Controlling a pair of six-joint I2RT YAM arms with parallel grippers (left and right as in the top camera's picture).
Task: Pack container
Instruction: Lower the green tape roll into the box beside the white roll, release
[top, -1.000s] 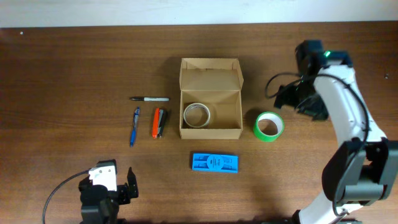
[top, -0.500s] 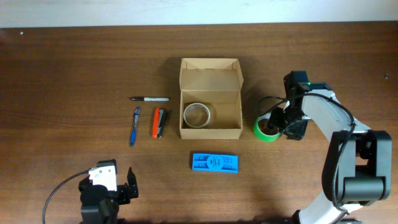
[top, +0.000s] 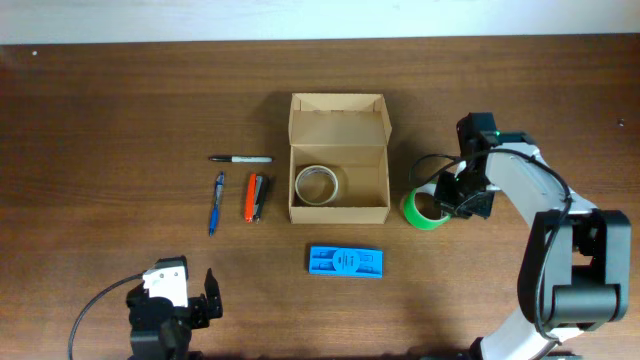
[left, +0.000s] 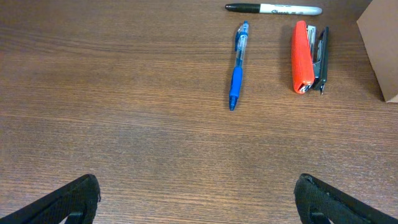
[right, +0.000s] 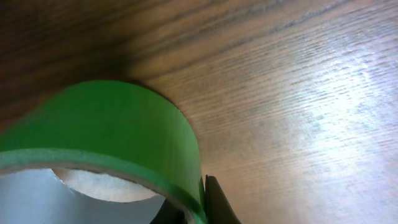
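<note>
Right claw (top: 445, 199): we see it clenched on the wall of the green tape roll (top: 421, 209); the wrist view shows two dark fingertips (right: 211, 202)
Left claw (left: 199, 199): released wide above bare worktop (left: 124, 143), both tips in view at the lower corners
Container (top: 338, 125): lid open, mid-worktop, just left of the green roll, whitish tape roll (top: 317, 185) inside

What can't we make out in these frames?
- Right end effector: in the overhead view its own wrist covers the fingertips. In the right wrist view the green tape roll fills the lower left and only a sliver of each finger shows.
- Box: the left wrist view shows one corner, cut off by the right edge.
- Blue case: in the overhead view its markings are too small to read.
</note>
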